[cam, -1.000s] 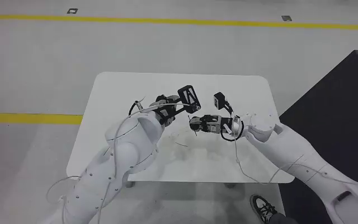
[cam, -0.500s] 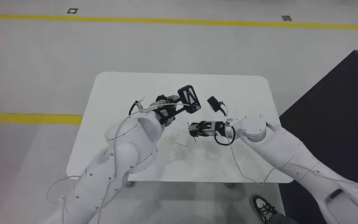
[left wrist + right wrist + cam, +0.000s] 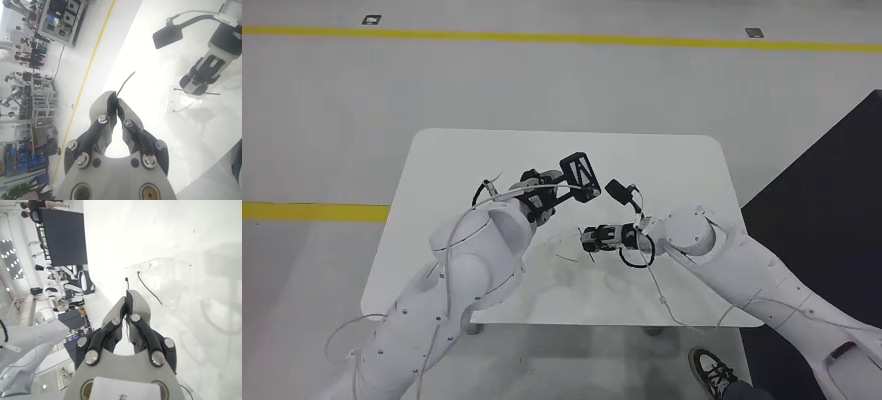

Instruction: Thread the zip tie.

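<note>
Since a second ago the right pincer [image 3: 589, 239] has come down lower over the white surface [image 3: 462, 170], and its wrist camera [image 3: 617, 190] has swung in with it. The left arm [image 3: 492, 235] has kept its place. From above, that pincer sits just at 4 o'clock of the surface's middle, with a loose zip tie [image 3: 565, 257] near it at 8 o'clock.

In the left wrist view, the left pincer [image 3: 116, 98] is closed tight on a curved zip tie [image 3: 125, 82], whose pointed tail sticks out past the fingertips. Well apart from it, the right pincer hangs just over a clear plate [image 3: 179, 99] and hides part of it. The loose zip tie lies on that plate.

In the right wrist view, the right pincer is clamped on a straight zip tie [image 3: 127, 283]. Its head end pokes out beyond the tips and its strap runs back between the fingers. Just beyond lies the clear plate with the loose zip tie on it.
</note>
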Robot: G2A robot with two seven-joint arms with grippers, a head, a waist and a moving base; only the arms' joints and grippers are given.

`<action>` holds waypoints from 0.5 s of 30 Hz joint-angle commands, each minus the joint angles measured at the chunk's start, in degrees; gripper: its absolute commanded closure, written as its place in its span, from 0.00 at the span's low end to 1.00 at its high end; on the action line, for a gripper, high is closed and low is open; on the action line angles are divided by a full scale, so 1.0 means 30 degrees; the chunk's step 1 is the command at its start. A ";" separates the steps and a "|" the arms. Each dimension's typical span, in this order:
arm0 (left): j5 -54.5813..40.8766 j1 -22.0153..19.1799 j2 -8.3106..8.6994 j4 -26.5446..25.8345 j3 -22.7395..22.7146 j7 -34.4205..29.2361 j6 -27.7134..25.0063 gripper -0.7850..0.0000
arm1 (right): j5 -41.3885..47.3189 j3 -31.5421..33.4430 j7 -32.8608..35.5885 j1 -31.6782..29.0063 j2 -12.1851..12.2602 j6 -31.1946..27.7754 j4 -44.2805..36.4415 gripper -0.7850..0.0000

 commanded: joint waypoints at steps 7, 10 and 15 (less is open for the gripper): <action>0.0000 0.0000 0.0000 0.0000 0.0000 0.0000 0.0000 1.00 | -0.0693 0.1184 -0.0341 -0.1130 0.0385 0.0801 -0.1121 1.00; 0.0000 0.0000 0.0000 0.0000 0.0000 0.0000 0.0000 1.00 | -0.1007 0.1474 -0.1555 -0.1901 0.0427 0.1630 -0.1807 1.00; 0.0000 0.0000 0.0000 0.0000 0.0000 0.0000 0.0000 1.00 | -0.1884 0.2030 -0.4831 -0.3245 0.0493 0.2782 -0.3023 1.00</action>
